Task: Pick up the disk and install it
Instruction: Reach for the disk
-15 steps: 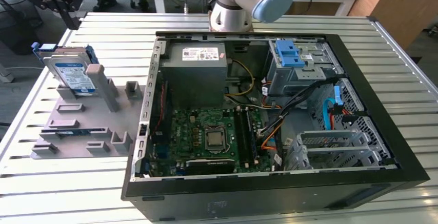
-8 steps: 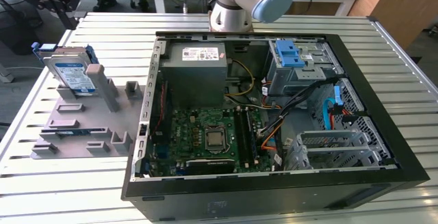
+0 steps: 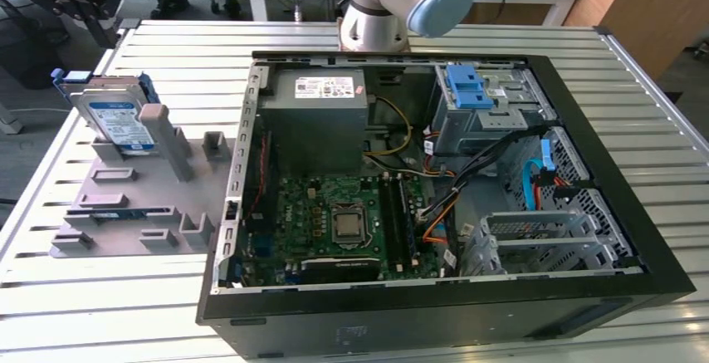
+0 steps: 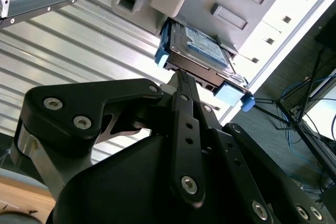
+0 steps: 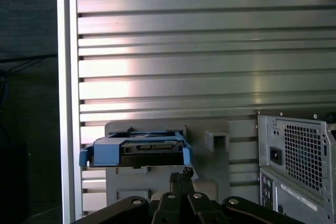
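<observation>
My fingers (image 4: pixel 182 95), pressed together, hover near the flat silver disk in its blue plastic bracket (image 4: pixel 202 45); I'd spread them wide and grip it squarely.

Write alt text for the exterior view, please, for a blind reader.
The disk in its blue bracket stands on edge in a grey fixture at the exterior view's left, beside an open computer case on a slatted table. The robot arm stands beyond the case.

The flat rectangular silver hard drive (image 3: pixel 116 120), white-and-blue labelled and framed by a bright blue plastic bracket, is standing on edge, leaning slightly, in a grey slotted holder (image 3: pixel 133 205) at the exterior view's left, beside the open computer case (image 3: pixel 620 296)
</observation>
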`<state>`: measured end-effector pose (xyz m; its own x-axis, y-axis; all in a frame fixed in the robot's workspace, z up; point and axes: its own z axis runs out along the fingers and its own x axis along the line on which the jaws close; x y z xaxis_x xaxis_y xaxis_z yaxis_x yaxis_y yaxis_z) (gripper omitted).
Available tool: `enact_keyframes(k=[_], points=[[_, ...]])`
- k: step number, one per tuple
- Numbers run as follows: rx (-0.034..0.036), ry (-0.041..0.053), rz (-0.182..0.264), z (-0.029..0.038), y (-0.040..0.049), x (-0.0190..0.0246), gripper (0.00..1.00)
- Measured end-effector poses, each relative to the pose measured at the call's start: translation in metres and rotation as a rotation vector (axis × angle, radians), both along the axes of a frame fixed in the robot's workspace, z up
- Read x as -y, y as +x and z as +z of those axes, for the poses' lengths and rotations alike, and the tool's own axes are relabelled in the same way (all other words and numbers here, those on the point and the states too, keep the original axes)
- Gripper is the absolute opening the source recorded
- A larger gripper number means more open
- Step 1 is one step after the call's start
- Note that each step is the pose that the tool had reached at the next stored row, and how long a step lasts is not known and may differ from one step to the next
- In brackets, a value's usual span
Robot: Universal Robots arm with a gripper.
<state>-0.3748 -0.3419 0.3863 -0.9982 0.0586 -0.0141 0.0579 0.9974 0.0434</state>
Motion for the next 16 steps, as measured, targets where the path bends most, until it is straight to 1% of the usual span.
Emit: enact_keyframes(k=[16], points=[[0.0000, 0.0001, 0.000, -0.0010, -0.0166, -0.0002, 0.11]])
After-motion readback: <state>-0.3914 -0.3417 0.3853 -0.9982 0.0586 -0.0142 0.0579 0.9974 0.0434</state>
